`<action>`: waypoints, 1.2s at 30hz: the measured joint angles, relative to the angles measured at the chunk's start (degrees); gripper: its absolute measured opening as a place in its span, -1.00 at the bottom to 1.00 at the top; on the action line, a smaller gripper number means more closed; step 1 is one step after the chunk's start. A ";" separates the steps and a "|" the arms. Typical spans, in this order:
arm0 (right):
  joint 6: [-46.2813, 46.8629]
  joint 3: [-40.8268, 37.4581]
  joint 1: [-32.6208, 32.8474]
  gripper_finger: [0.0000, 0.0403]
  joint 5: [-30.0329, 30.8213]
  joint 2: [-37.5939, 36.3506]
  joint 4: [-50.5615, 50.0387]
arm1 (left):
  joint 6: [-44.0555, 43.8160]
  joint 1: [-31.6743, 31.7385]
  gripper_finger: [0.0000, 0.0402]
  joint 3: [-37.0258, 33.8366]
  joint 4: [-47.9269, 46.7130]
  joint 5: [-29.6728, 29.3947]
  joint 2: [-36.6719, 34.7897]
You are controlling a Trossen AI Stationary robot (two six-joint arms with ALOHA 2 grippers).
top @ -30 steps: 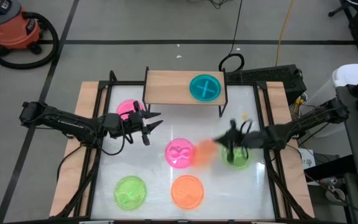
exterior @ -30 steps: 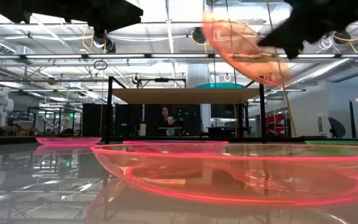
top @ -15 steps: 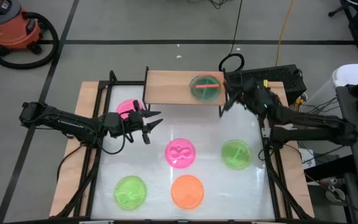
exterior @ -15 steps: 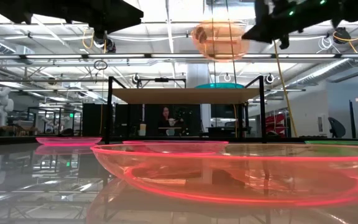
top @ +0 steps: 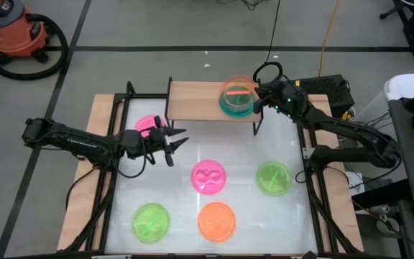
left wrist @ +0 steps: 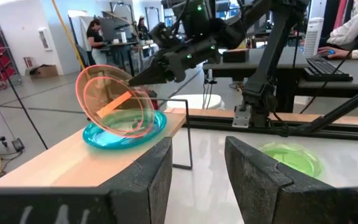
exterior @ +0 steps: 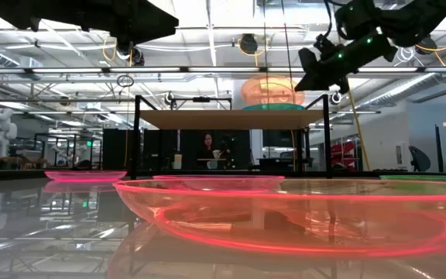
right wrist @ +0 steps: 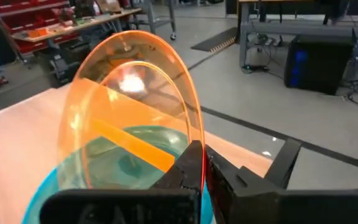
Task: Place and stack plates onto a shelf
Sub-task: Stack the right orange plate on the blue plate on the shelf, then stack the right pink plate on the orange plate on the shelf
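The shelf (top: 196, 101) stands at the table's far edge with a teal plate (top: 237, 109) lying on its right half. My right gripper (top: 261, 97) is at the shelf's right end, shut on an orange plate (top: 236, 92), which it holds steeply tilted over the teal plate (left wrist: 126, 132). Whether the orange plate's low edge touches the teal plate I cannot tell. My left gripper (top: 178, 140) hangs open over the table's left part, beside a pink plate (top: 147, 126), with nothing between its fingers (left wrist: 197, 168). My right gripper pinches the orange plate's rim (right wrist: 197, 146) between its two fingers, on the side toward the table's right edge. The fingers come nearly level from the right. The plate (left wrist: 114, 99) stands steeply tilted, its hollow turned toward the gripper and its low edge down at the teal plate.
Lying flat on the white table are a pink plate (top: 209, 176) in the middle, a green plate (top: 272, 178) to the right, another green plate (top: 150, 221) at the near left and an orange plate (top: 216, 221) near the front. The shelf's left half is bare wood.
My right gripper has swung from above the table's middle right to the far edge, carrying the orange plate up to the shelf. The plate now hangs tilted over the teal plate.
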 joint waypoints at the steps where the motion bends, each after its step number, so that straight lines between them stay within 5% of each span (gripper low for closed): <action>1: 0.00 0.00 -0.21 -1.00 0.00 0.33 -0.03 | -0.20 0.00 -0.23 0.00 -0.18 0.00 0.00; 6: -0.37 0.00 -0.35 -0.90 -0.10 1.09 -0.06 | -0.59 0.00 -0.23 0.00 -0.43 0.00 0.00; 19: -4.55 0.00 0.43 -0.17 -6.79 -6.83 0.02 | -0.83 -0.04 -0.23 0.00 -0.66 2.08 0.00; 25: -3.15 -0.24 4.52 -0.19 -14.74 -15.72 -4.28 | 0.03 -1.58 -0.23 0.00 -0.99 4.69 0.00; 33: -6.04 -7.12 16.84 -0.27 -14.64 -22.49 -5.15 | 7.60 -5.93 -0.23 0.00 -2.20 4.70 0.00; 36: -7.66 -9.14 22.90 -0.27 -9.27 -22.56 -4.38 | 10.30 -8.18 -0.23 0.74 -2.29 4.51 1.52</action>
